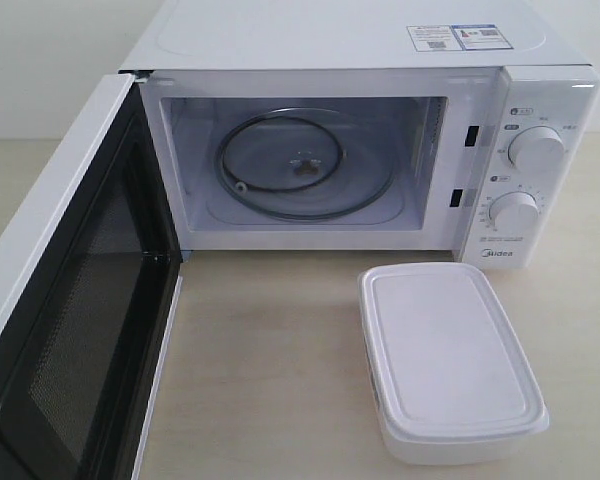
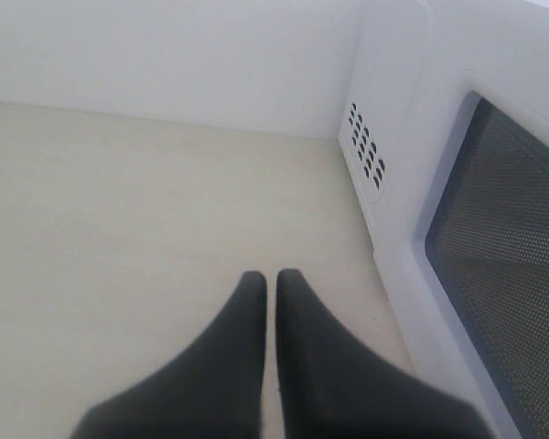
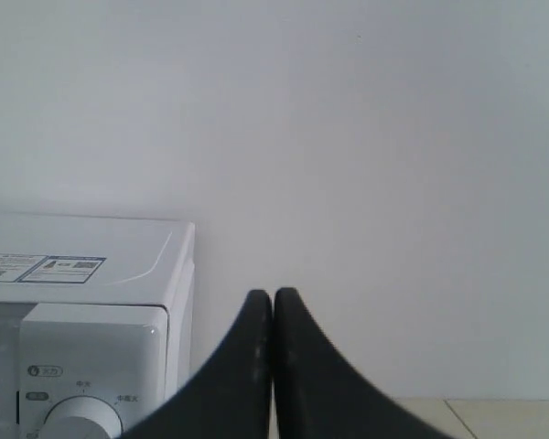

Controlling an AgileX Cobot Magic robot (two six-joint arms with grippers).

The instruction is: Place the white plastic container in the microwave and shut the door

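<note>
The white plastic container (image 1: 450,363) lies lidded on the table in front of the microwave's (image 1: 380,40) control panel, at the right. The door (image 1: 70,300) is swung wide open to the left, its mesh window facing inward; the glass turntable (image 1: 302,166) sits bare in the cavity. Neither gripper appears in the exterior view. My left gripper (image 2: 271,278) is shut and empty over bare table, beside the door's outer face (image 2: 503,256). Off the microwave's right side, near its top corner (image 3: 119,265), my right gripper (image 3: 273,296) is shut with nothing in it, facing the wall.
A pale wooden tabletop (image 1: 270,370) spreads in front of the microwave between the open door and the container. Two dials (image 1: 536,150) sit on the right panel. A white wall (image 3: 366,137) stands behind everything.
</note>
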